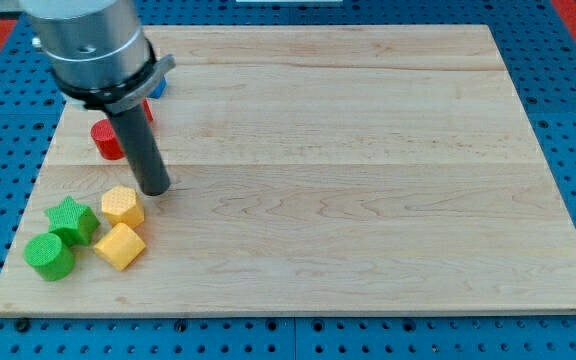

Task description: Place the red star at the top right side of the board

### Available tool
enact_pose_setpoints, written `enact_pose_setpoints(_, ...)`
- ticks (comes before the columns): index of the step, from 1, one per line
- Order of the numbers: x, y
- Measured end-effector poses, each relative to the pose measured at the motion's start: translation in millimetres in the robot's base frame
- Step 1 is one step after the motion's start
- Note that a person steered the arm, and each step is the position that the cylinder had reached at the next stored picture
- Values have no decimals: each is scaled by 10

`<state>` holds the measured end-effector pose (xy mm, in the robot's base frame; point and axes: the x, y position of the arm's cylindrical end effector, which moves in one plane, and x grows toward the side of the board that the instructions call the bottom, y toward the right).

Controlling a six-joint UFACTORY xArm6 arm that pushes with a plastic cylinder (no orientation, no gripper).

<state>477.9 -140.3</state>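
Observation:
My tip (155, 188) rests on the wooden board (348, 170) at the view's left, just above and right of a yellow hexagonal block (122, 206). A red block (106, 140), round as far as it shows, lies up-left of the tip, partly hidden by the rod. A second red piece (147, 110) peeks out right of the rod; its shape is hidden. No star shape in red can be made out. A blue block (158, 86) shows only as a sliver behind the arm's head.
A yellow cube (120, 246) lies below the yellow hexagon. A green star (73, 220) and a green cylinder (49, 256) sit at the board's lower left corner. The blue pegboard surrounds the board.

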Motion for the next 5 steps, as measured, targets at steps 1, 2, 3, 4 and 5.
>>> enact_pose_setpoints(1, -11, 109)
enact_pose_setpoints(2, -7, 138)
enact_pose_setpoints(3, -7, 138)
enact_pose_setpoints(4, -7, 180)
enact_pose_setpoints(5, -42, 166)
